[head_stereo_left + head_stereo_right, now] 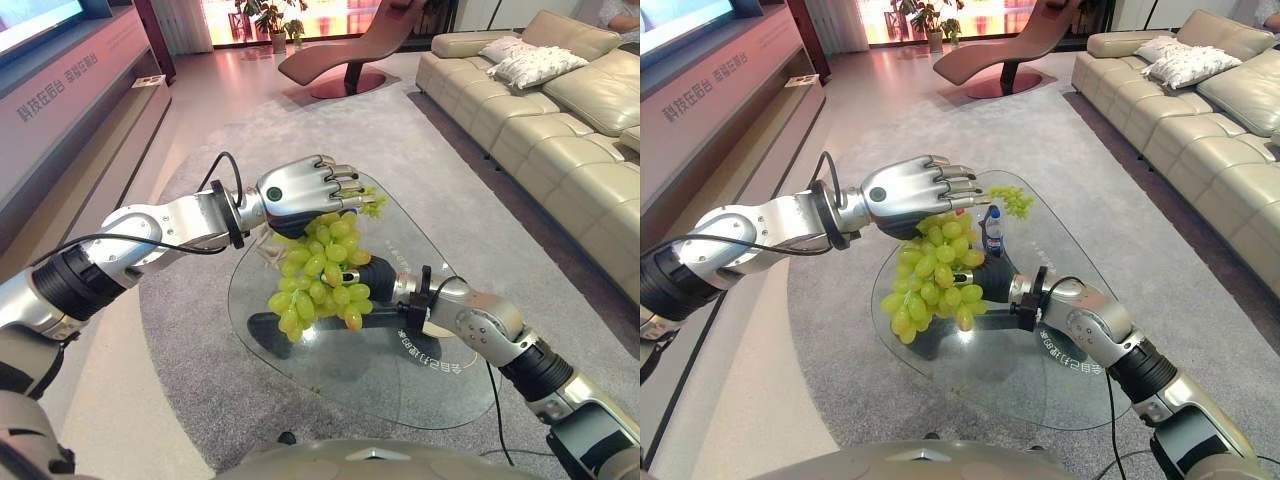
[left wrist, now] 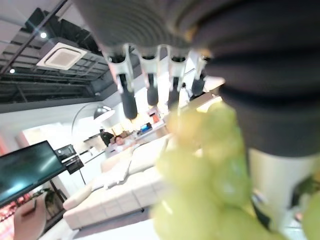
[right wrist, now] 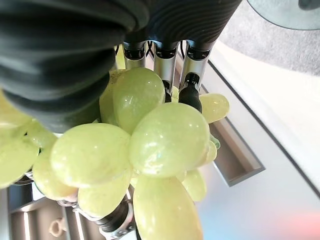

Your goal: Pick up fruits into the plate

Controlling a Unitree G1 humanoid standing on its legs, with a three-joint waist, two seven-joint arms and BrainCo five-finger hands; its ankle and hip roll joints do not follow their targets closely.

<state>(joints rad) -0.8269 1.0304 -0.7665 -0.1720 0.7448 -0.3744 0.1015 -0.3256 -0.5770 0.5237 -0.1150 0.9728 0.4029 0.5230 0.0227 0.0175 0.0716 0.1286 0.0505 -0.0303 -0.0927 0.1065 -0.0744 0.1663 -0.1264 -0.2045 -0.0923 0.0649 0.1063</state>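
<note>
The left hand [image 1: 905, 195] has its fingers mostly straight at the top of one bunch of green grapes [image 1: 932, 280] hanging above the glass table [image 1: 1060, 385] — the right hand [image 1: 372, 278] reaches in beside the bunch, its fingers hidden behind the grapes. A small bottle [image 1: 993, 232] stands on the glass — a second, smaller grape sprig [image 1: 1014, 200] lies past it

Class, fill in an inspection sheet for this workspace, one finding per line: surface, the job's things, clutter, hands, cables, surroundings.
Surface: rounded triangular glass table on a grey rug.
Job's things: bunch of green grapes held up above the table; a small sprig of grapes lies on the glass. Plate: nothing seen.
Clutter: small bottle standing on the table.
Hands: left hand above the bunch, fingers mostly straight at its top; right hand against the bunch's side, fingers hidden by grapes.
Cables: nothing seen apart from the robot's own.
Surroundings: cream sofa with cushions, brown lounge chair, potted plant.
</note>
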